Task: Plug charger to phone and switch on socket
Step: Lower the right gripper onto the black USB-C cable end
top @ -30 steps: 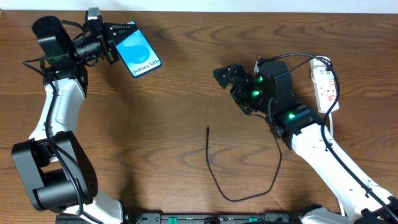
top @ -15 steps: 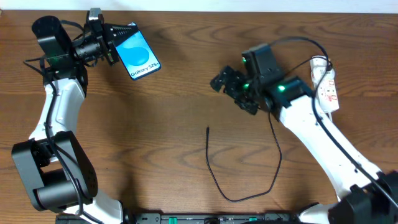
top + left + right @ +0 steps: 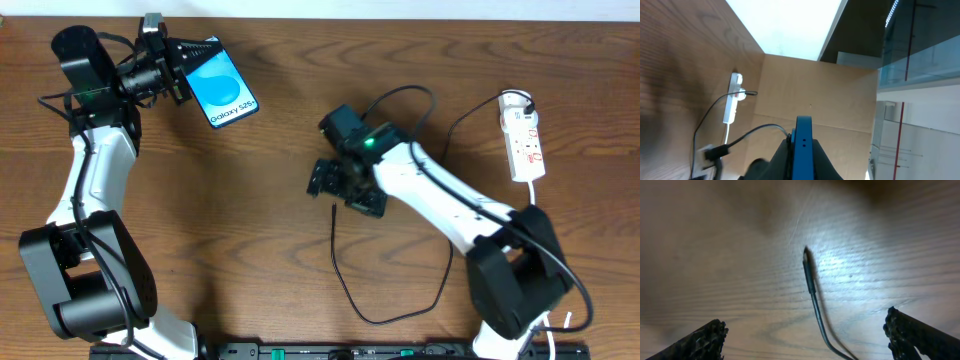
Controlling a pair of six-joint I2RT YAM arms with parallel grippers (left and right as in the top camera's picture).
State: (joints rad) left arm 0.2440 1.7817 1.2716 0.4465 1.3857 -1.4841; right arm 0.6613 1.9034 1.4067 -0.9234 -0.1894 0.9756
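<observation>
The right gripper (image 3: 345, 188) hung wide apart and empty near the middle of the frame, just above the charger's (image 3: 335, 250) plug tip (image 3: 806, 262). The cable looked light, thin and floppy, so holding the stiff tip seemed best. Bare table (image 3: 250, 230) lay all around it. At upper left, the left gripper (image 3: 185, 65) squeezed the phone (image 3: 222, 85). The socket (image 3: 524, 135) lay by the right edge.

The bench (image 3: 250, 210) was brown wood, grain running plainly, with a soft sheen where the light caught it. The phone (image 3: 222, 88) had a glossy blue screen in a dark frame. The charger (image 3: 810, 282) looked matt black, smooth-skinned. The socket (image 3: 524, 140) was smooth white plastic. The right hand (image 3: 343, 190) showed fingers (image 3: 702, 341) of coarse, grainy black; its arm (image 3: 440, 200) wore a shiny white shell.
</observation>
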